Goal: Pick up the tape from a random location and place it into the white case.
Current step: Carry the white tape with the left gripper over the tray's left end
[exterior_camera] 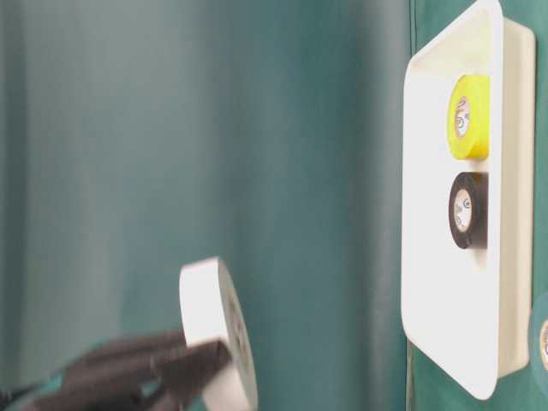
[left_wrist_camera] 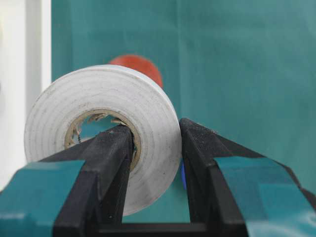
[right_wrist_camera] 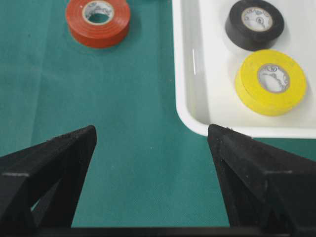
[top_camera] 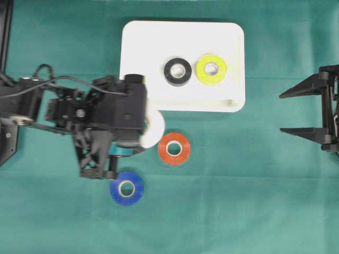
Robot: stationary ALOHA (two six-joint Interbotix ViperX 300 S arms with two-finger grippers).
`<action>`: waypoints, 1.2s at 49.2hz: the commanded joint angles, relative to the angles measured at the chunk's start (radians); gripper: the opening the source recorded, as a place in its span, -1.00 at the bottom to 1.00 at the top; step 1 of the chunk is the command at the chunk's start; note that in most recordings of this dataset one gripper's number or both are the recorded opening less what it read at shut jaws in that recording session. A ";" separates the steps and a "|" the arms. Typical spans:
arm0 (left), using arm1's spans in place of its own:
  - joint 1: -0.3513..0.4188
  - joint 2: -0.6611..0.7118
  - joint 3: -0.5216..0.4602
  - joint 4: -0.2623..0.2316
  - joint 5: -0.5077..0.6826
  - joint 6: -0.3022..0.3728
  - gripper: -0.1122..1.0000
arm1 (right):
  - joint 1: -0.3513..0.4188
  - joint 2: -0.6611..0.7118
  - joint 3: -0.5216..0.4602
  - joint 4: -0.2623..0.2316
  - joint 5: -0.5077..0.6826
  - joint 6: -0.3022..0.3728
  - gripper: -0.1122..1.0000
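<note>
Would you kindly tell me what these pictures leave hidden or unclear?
- White tape: overhead, mostly covered by the left gripper and its arm; only an edge shows.
- Blue tape: left wrist view, just a sliver behind the white roll.
- Red tape: left wrist view, mostly hidden by the white roll.
- Right gripper: overhead, its arm is cut off by the edge.
- White case: right wrist view, cropped by the frame.

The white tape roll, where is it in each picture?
Overhead: the white tape roll peeks out from under the left gripper, just below the white case.
Table-level: low and left of centre, pinched and lifted.
Left wrist: centre-left, one finger through its hole.
Right wrist: not in it.
Shared landmark: the white case, in all four views.
</note>
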 commanded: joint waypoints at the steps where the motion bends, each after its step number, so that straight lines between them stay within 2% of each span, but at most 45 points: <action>1: -0.005 -0.046 0.009 -0.002 -0.009 -0.005 -0.35 | 0.002 0.008 -0.011 -0.002 -0.005 0.000 0.75; 13: 0.006 -0.040 0.006 -0.002 -0.011 -0.011 -0.35 | 0.002 0.006 -0.011 -0.002 -0.005 0.000 0.75; 22: 0.052 -0.029 0.003 0.000 -0.011 -0.011 -0.35 | 0.003 0.006 -0.011 -0.002 -0.005 0.000 0.75; 47: 0.321 0.035 -0.044 0.005 -0.011 -0.005 -0.35 | 0.002 0.009 -0.011 -0.002 -0.005 0.000 0.75; 59: 0.411 0.061 -0.080 0.006 -0.012 -0.002 -0.35 | 0.002 0.011 -0.009 -0.002 -0.005 0.000 0.75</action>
